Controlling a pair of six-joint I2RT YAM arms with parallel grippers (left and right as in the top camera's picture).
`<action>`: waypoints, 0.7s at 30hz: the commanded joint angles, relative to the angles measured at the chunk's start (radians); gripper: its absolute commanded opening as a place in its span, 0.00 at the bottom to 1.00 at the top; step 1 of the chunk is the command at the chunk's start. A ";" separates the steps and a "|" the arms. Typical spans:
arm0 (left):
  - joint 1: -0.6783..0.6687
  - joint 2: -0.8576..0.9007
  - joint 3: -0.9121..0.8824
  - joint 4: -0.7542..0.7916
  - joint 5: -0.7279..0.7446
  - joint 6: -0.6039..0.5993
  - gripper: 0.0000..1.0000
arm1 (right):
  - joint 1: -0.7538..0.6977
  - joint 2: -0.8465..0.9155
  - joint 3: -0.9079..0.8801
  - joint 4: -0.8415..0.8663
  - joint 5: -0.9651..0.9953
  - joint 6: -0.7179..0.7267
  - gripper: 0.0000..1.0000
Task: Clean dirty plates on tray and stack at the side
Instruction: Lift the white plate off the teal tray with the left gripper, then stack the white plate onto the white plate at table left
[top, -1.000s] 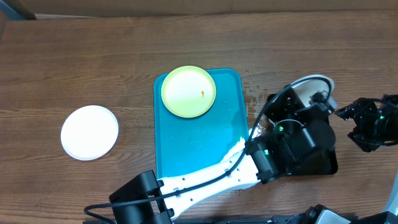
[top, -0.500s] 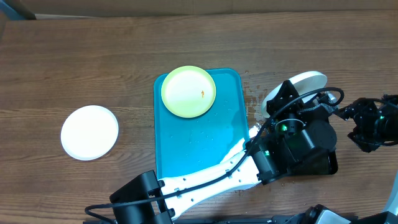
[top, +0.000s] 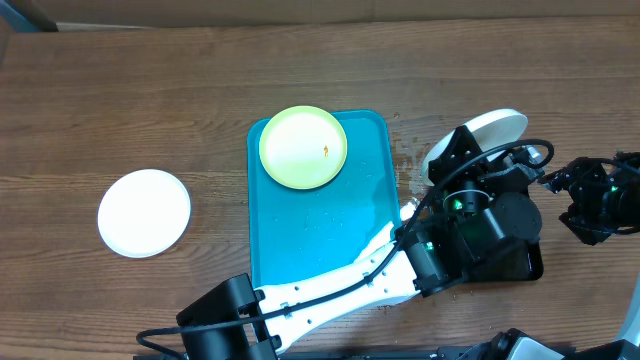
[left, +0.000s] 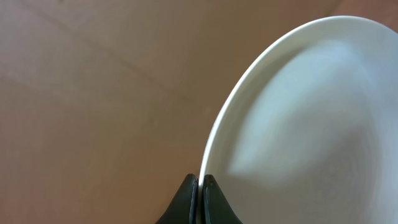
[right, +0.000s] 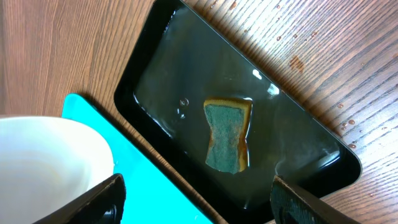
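My left gripper (left: 200, 186) is shut on the rim of a white plate (left: 311, 124) and holds it tilted over the black tray; overhead, this plate (top: 497, 127) shows past the left wrist. A pale yellow-green plate (top: 303, 147) with a small orange smear lies at the far end of the turquoise tray (top: 320, 230). Another white plate (top: 144, 212) rests on the table to the left. My right gripper (right: 199, 202) hangs open and empty above the black tray (right: 186, 74), at the right in the overhead view (top: 560, 185).
The black tray holds water and a green-and-yellow sponge (right: 227, 134). Overhead it is mostly covered by my left arm, with only a corner (top: 525, 268) showing. Water drops (top: 405, 150) dot the wood between the two trays.
The left gripper has turned the white plate, so more of it shows beyond the wrist than a second ago. The right arm and the other plates have stayed put.
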 joint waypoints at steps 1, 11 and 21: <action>-0.007 0.015 0.017 -0.023 -0.102 -0.150 0.04 | -0.003 -0.005 0.010 0.002 -0.008 -0.008 0.76; 0.040 -0.198 0.017 -0.483 -0.107 -0.621 0.04 | -0.003 -0.005 0.010 0.002 -0.008 -0.008 0.76; 0.795 -0.534 0.015 -1.371 0.641 -1.268 0.04 | -0.003 -0.005 0.010 -0.001 -0.008 -0.008 0.76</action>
